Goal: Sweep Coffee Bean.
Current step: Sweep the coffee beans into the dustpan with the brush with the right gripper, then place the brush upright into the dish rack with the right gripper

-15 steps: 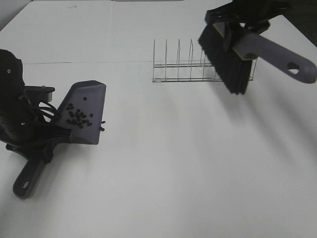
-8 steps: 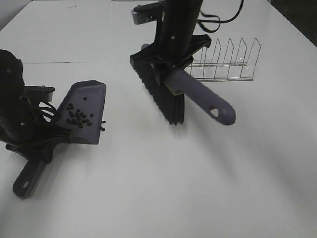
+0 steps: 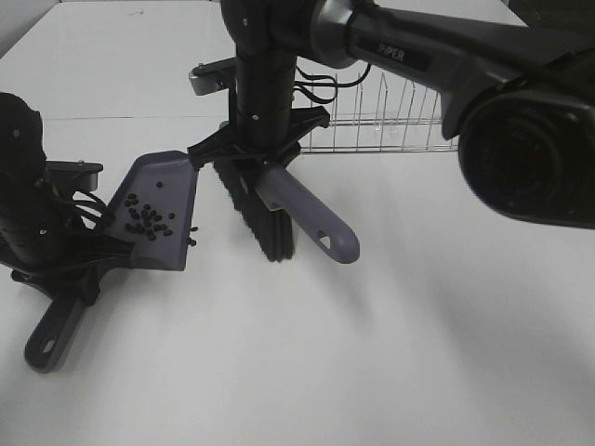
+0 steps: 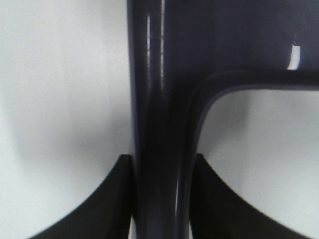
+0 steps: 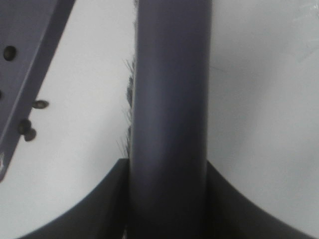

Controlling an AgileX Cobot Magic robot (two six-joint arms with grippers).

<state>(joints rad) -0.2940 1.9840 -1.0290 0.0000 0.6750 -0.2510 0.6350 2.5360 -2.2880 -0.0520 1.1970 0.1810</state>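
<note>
Grey plastic dustpan [image 3: 172, 177] holding small dark coffee beans [image 3: 144, 218] (few off its lip).
Pinching: left gripper [image 4: 162, 199] on its handle, right gripper [image 5: 167, 199] on black-bristled brush [image 3: 270, 237].

Coffee bean [image 3: 146, 220] in dustpan [image 3: 177, 172] (few outside).

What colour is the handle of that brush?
Greyish purple. The brush handle shows best in the exterior high view.
</note>
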